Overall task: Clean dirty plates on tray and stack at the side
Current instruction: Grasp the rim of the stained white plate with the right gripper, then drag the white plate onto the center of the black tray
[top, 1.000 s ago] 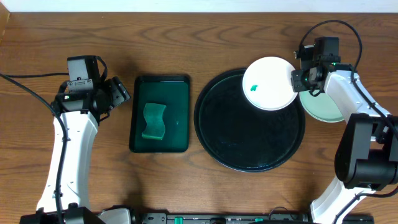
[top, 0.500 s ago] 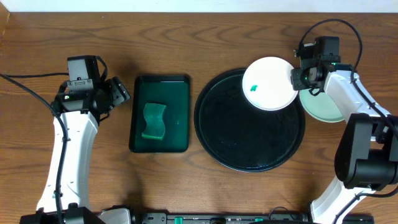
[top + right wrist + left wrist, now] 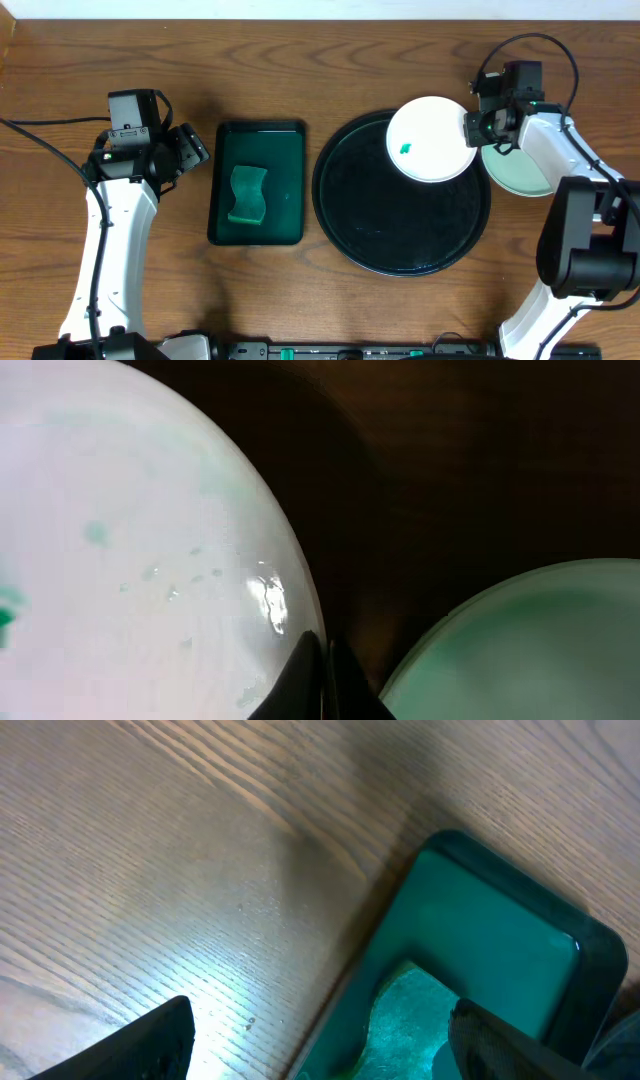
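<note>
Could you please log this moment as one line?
right gripper: shut on smudged plate rim | left gripper: open | sponge: on green tray

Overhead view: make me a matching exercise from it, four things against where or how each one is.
Things:
1. sponge
2. smudged plate
3. pale-mint plate
4. left gripper

Places or states:
A. on the table, right of the black tray
B. open, left of the green tray
C. lying in the green tray
D. pinched at its rim by the right gripper

Pairs: 1-C, 2-D, 3-A, 4-B
</note>
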You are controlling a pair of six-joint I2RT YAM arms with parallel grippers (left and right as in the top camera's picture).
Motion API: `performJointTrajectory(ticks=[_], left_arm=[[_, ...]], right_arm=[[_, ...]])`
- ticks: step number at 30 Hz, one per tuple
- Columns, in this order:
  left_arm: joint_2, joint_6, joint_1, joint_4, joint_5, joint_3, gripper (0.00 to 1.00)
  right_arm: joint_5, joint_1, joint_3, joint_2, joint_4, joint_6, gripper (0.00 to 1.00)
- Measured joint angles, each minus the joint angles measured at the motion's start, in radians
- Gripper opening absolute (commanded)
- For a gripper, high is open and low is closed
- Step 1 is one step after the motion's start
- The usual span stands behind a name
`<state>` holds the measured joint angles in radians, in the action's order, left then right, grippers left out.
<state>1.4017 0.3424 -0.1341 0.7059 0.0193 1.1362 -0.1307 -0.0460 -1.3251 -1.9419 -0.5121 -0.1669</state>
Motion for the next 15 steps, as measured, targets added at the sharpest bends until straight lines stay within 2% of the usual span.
performJointTrajectory(ticks=[10, 15], left_arm=[[0.0, 0.0, 0.0, 0.0, 0.0, 0.0, 0.82], [0.0, 0.0, 0.0, 0.0, 0.0, 0.0, 0.82]], right_arm=[[-0.106, 0.008, 0.0, 0.2, -0.211, 0.07, 0.01], [-0.143, 0.058, 0.0, 0.217, -0.323, 0.072, 0.01]])
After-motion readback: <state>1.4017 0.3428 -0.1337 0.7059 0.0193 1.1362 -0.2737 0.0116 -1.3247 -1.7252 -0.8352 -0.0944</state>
